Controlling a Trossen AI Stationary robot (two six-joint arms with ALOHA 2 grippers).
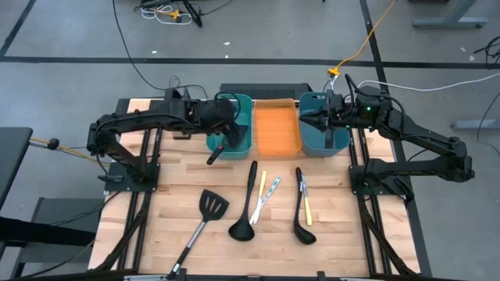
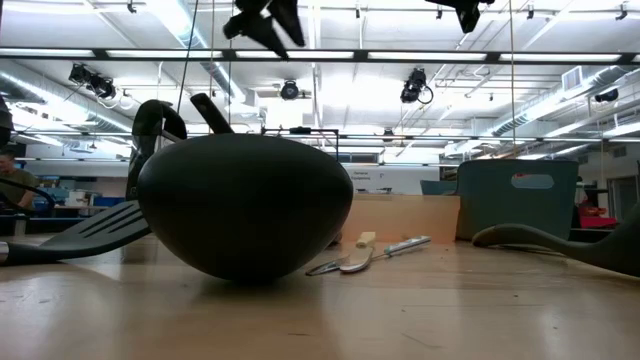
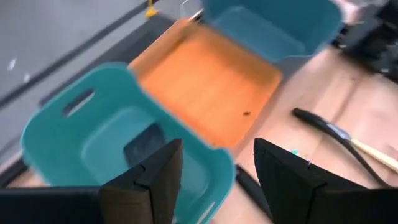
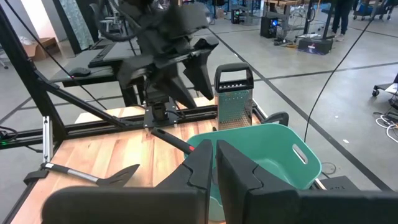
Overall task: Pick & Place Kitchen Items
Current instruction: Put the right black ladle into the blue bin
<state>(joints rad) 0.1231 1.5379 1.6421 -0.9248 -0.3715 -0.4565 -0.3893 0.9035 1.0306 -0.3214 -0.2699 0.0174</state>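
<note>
Two ladles [image 1: 241,226], three bins [image 1: 277,129]

Back edge of the table [image 1: 180,187] taken up by three bins in a row: left teal bin [image 1: 234,129], orange bin [image 1: 277,129], right teal bin [image 1: 320,133]. Left gripper [image 1: 232,123] over the left teal bin, fingers apart; right gripper [image 1: 312,121] over the right one, fingers together. Middle crowded with spatula [image 1: 205,218], two ladles [image 1: 244,211] [image 1: 301,211] and thin sticks [image 1: 266,191]. Bare wood along the left and right edges and at the front corners
</note>
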